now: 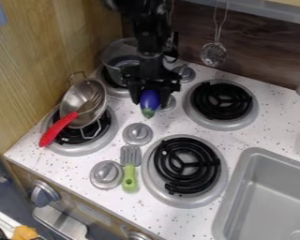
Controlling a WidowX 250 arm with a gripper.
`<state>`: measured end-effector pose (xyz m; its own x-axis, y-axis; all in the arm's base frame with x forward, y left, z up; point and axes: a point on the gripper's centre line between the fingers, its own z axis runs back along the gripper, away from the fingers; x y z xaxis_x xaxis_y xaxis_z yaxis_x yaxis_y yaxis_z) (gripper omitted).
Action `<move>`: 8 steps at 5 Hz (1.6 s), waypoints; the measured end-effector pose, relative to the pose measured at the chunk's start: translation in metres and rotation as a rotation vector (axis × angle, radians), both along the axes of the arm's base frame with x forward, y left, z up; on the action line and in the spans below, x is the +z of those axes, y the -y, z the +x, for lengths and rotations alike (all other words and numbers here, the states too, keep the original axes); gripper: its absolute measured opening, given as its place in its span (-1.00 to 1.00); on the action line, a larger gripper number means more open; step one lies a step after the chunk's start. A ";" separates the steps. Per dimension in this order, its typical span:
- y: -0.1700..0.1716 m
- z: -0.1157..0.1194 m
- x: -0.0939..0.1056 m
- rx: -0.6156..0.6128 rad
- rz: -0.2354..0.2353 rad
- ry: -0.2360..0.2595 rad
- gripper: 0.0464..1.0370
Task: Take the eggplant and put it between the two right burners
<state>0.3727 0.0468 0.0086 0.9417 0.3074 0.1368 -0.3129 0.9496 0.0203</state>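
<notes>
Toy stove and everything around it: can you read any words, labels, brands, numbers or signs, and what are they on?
No text can be read here.
Stove front panel: faint marks, possibly print, too small to read.
Countertop knobs: no readable numbers or signs.
Eggplant, green-handled spatula, sink: no lettering visible.

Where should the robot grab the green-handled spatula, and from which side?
Probably by the middle of its green handle, coming straight down and closing across the narrow width. The spatula lies flat, its handle slim and long, and a knob sits close beside it, so a sideways approach looks riskier.
</notes>
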 end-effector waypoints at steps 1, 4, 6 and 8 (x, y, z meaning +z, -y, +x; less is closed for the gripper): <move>0.022 -0.006 0.005 0.099 -0.014 0.036 0.45; 0.065 0.003 -0.008 0.661 -0.025 0.199 0.46; 0.086 0.003 -0.027 0.875 -0.029 0.205 0.45; 0.084 0.016 -0.038 0.791 -0.106 0.186 0.46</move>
<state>0.3886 -0.0370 -0.0297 0.4055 0.8913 0.2028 -0.8805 0.4405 -0.1753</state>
